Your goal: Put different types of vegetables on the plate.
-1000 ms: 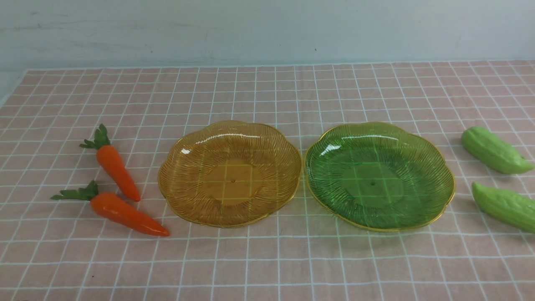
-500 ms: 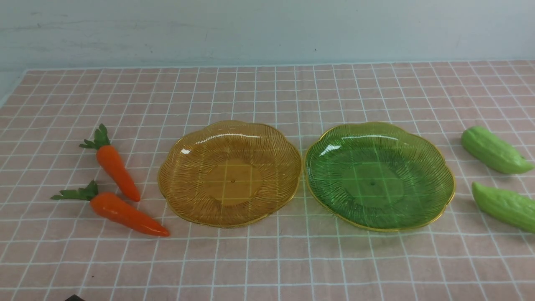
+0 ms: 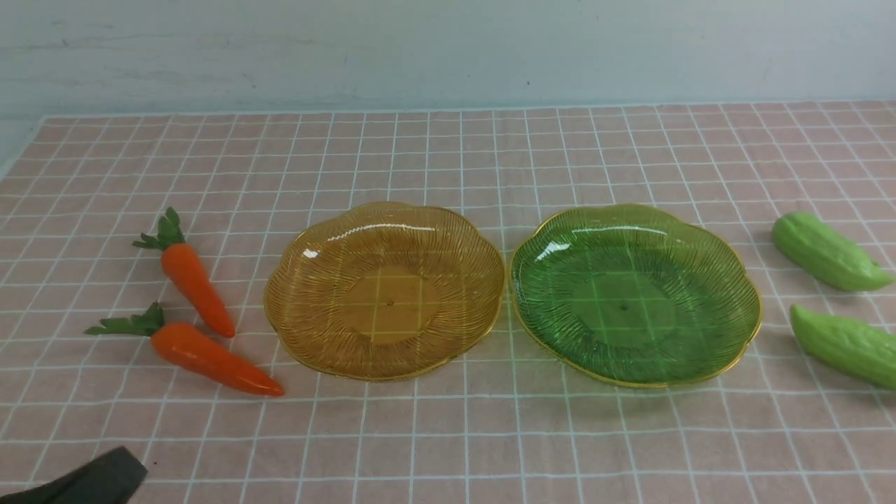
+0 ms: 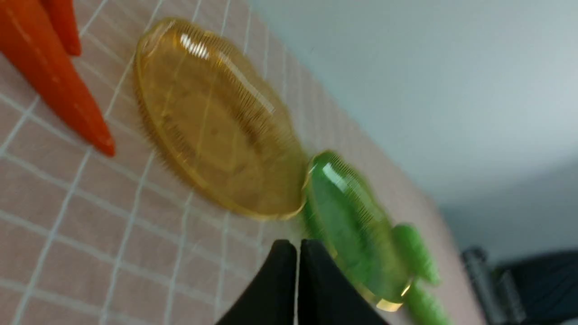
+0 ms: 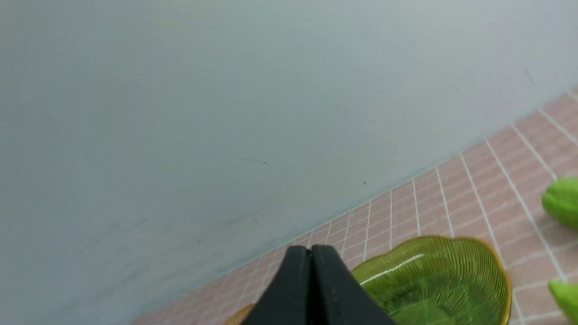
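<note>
Two orange carrots with green tops lie on the left of the cloth, one (image 3: 192,280) behind the other (image 3: 210,357). An empty amber plate (image 3: 385,290) and an empty green plate (image 3: 633,294) sit side by side in the middle. Two light-green gourds (image 3: 826,252) (image 3: 843,343) lie at the right edge. My left gripper (image 3: 133,465) shows at the bottom left corner, shut and empty, well short of the carrots. Its wrist view shows the shut gripper (image 4: 297,246), a carrot (image 4: 49,76) and both plates. My right gripper (image 5: 310,250) is shut and empty, with the green plate (image 5: 447,275) beyond it; the front view does not show it.
A pink checked cloth (image 3: 448,434) covers the table. A pale wall (image 3: 448,49) stands behind its far edge. The right arm's dark base (image 4: 519,280) is blurred past the gourds in the left wrist view.
My left gripper has come into the front view at the bottom left corner, moving forward. The vegetables and plates have not moved.
</note>
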Available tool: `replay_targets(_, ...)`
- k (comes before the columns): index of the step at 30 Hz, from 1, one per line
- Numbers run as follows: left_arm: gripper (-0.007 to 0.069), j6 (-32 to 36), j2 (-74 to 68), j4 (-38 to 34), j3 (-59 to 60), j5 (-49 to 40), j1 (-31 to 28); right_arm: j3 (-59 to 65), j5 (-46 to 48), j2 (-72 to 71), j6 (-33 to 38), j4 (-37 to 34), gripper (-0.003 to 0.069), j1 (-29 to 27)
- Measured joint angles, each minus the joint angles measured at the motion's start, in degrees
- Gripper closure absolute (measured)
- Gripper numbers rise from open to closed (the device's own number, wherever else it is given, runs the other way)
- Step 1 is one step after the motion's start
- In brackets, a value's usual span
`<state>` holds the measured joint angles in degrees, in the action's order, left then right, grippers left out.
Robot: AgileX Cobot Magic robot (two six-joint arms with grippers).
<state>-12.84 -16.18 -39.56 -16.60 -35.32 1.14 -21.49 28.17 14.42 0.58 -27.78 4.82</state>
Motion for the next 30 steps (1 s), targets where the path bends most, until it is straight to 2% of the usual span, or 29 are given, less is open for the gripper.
replay_targets(4,0.0628,2.6,-10.8,8.2,-5.4,-10.5,0.0,-9.2,14.2,15.0,-5.4,11.3,0.0670,0.0)
replay_targets(7,0.0628,3.3,-16.7,12.1,-8.4,-13.4,0.0,-14.5,19.9,24.4,-11.1,18.3,0.0668,0.0)
replay_targets(11,0.0628,3.8,-23.0,15.0,-11.5,-14.8,0.0,-20.3,22.4,36.2,-15.0,26.3,0.0638,0.0)
replay_targets(14,0.0627,4.6,-25.5,15.6,-12.6,-15.0,0.0,-22.9,22.5,41.4,-15.8,28.4,0.0606,0.0)
replay_targets(16,0.0627,4.9,-26.9,15.8,-12.9,-15.0,0.0,-25.4,22.5,46.2,-16.1,29.8,0.0561,0.0)
replay_targets(17,0.0624,5.0,-27.5,15.9,-12.9,-15.0,0.0,-28.5,22.4,51.3,-16.1,31.1,0.0492,0.0)
replay_targets(18,0.0624,5.0,-27.6,15.9,-12.9,-15.1,0.0,-28.7,22.4,52.4,-16.1,31.3,0.0483,0.0)
replay_targets(20,0.0615,5.3,-27.7,15.9,-12.9,-15.2,0.0,-31.9,22.4,58.4,-16.1,33.4,0.0365,0.0)
replay_targets(21,0.0613,5.4,-27.7,15.9,-12.9,-15.3,0.0,-32.9,22.3,60.6,-16.2,34.0,0.0333,0.0)
replay_targets(23,0.0601,5.5,-27.7,16.0,-12.9,-15.4,0.0,-36.8,22.6,68.4,-17.3,35.9,0.0181,0.0)
replay_targets(25,0.0594,5.6,-27.7,16.1,-12.9,-15.5,0.0,-38.4,23.3,71.6,-17.4,37.1,0.0123,0.0)
replay_targets(27,0.0589,5.8,-27.7,16.1,-12.9,-15.5,0.0,-42.2,26.6,77.8,-16.9,40.3,0.0021,0.0)
replay_targets(30,0.0582,5.9,-27.7,16.2,-12.9,-15.6,0.0,-45.7,30.2,82.1,-14.0,43.7,-0.0023,0.0)
